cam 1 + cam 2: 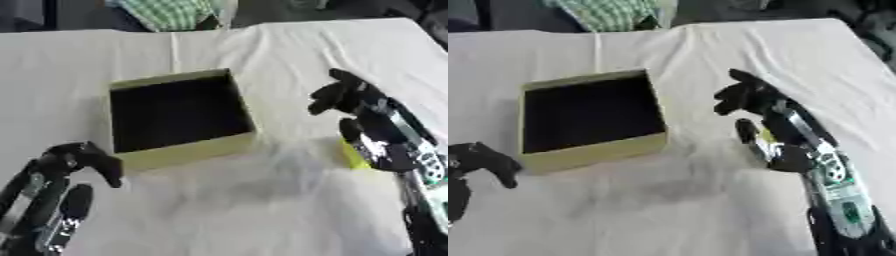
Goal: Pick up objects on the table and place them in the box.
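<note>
One box [179,150], yellow object [353,155] under right robot hand [350,97]

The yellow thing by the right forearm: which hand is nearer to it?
Right. The right hand is just above the yellow thing, whose wrist partly covers it. The left hand is across the table, past the box's near left corner.
</note>
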`<state>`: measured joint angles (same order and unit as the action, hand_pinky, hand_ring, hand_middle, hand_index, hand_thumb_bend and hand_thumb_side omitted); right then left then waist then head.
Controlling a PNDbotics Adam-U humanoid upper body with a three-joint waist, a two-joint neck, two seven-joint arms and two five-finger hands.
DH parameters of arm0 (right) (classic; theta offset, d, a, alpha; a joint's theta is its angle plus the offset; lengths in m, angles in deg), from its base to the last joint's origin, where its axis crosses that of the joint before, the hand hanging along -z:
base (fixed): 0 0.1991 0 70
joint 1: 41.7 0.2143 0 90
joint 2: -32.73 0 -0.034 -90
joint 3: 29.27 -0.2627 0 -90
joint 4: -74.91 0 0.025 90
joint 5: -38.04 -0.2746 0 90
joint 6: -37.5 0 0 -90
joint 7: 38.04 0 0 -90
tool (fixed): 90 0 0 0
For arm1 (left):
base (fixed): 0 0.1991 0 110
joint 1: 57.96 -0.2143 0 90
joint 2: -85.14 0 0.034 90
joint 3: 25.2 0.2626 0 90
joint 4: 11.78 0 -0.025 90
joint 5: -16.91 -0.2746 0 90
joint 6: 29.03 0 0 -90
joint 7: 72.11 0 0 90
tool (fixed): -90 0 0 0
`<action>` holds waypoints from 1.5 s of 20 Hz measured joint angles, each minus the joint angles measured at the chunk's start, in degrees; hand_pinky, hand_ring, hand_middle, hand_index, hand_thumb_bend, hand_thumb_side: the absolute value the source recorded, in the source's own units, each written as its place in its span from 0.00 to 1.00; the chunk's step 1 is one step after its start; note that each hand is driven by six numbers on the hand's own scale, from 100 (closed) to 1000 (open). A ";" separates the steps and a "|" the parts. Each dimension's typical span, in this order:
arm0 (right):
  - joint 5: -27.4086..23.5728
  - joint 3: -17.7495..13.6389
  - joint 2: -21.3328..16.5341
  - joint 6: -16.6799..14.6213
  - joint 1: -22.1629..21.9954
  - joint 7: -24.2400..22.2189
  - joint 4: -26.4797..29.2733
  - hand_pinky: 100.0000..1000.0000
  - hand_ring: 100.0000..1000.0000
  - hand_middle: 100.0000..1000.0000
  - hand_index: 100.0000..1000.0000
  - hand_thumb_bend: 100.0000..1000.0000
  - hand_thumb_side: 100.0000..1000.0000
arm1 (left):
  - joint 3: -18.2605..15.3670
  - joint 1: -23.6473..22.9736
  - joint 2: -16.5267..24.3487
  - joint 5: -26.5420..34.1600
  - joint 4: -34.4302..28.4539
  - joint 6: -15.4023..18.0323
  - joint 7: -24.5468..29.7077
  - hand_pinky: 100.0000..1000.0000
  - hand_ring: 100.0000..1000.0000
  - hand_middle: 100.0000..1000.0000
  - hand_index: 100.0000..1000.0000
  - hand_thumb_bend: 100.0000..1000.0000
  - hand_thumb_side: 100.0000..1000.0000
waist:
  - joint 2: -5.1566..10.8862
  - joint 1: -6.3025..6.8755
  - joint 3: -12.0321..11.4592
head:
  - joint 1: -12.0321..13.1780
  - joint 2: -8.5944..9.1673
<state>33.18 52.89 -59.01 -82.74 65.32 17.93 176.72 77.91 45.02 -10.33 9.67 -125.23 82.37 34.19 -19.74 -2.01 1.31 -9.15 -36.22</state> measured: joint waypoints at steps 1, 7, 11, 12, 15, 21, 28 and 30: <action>0.26 0.11 -1.38 -0.84 -0.17 0.11 -0.20 0.70 0.76 0.82 1.00 0.00 0.42 | 0.00 -0.05 0.01 -0.06 0.00 0.00 0.00 0.58 0.42 0.47 0.69 0.00 0.76 | 0.02 -0.08 0.00 | 0.09 -0.04; 2.97 0.63 -10.29 -5.35 -1.63 3.20 -1.57 0.75 0.82 0.88 1.00 0.00 0.41 | -0.01 -0.37 0.10 -0.25 0.00 -0.01 0.01 0.58 0.42 0.47 0.69 0.00 0.76 | 0.30 -0.41 0.10 | 0.53 -0.12; 6.76 1.39 -15.96 -8.27 -2.72 6.11 -2.64 0.78 0.88 0.91 1.00 0.00 0.45 | -0.01 -0.45 0.57 -0.34 0.00 -0.01 0.01 0.59 0.42 0.47 0.69 0.00 0.76 | 0.35 -0.58 0.14 | 0.91 -0.55; 8.26 1.59 -17.36 -9.02 -2.96 6.86 -2.94 0.79 0.90 0.92 1.00 0.00 0.47 | -0.01 -0.48 0.57 -0.35 0.00 -0.01 0.01 0.59 0.42 0.47 0.69 0.00 0.76 | 0.37 -0.61 0.16 | 0.96 -0.56; 14.01 2.37 -21.32 -11.46 -3.18 9.30 -4.02 0.80 0.93 0.93 1.00 0.00 0.53 | -0.01 -0.62 0.72 -0.36 0.00 0.00 0.02 0.59 0.42 0.47 0.69 0.00 0.76 | 0.56 -0.92 0.19 | 1.02 -0.58; 26.17 5.17 -27.82 -15.02 -3.69 15.53 -7.35 0.81 0.95 0.94 1.00 0.00 0.70 | -0.01 -0.81 1.10 -0.41 0.00 0.01 0.05 0.59 0.42 0.47 0.69 0.00 0.76 | 0.78 -1.42 0.13 | 1.21 -0.74; 39.86 7.91 -30.49 -15.80 -3.98 22.72 -11.15 0.83 0.96 0.91 1.00 0.00 0.89 | -0.01 -0.85 1.58 -0.51 0.00 0.08 0.18 0.59 0.42 0.47 0.69 0.00 0.76 | 1.00 -1.67 -0.01 | 1.42 -1.07; 44.36 8.53 -30.61 -15.68 -3.93 24.39 -11.85 0.83 0.97 0.91 1.00 0.00 0.93 | -0.01 -0.85 1.59 -0.59 0.00 0.10 0.23 0.59 0.42 0.47 0.69 0.00 0.76 | 1.02 -1.73 -0.04 | 1.42 -1.09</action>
<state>77.53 61.42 -89.61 -98.41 61.39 42.33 164.88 77.90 44.17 -8.74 9.08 -125.23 82.48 34.43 -18.72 -3.74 1.27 -7.73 -37.30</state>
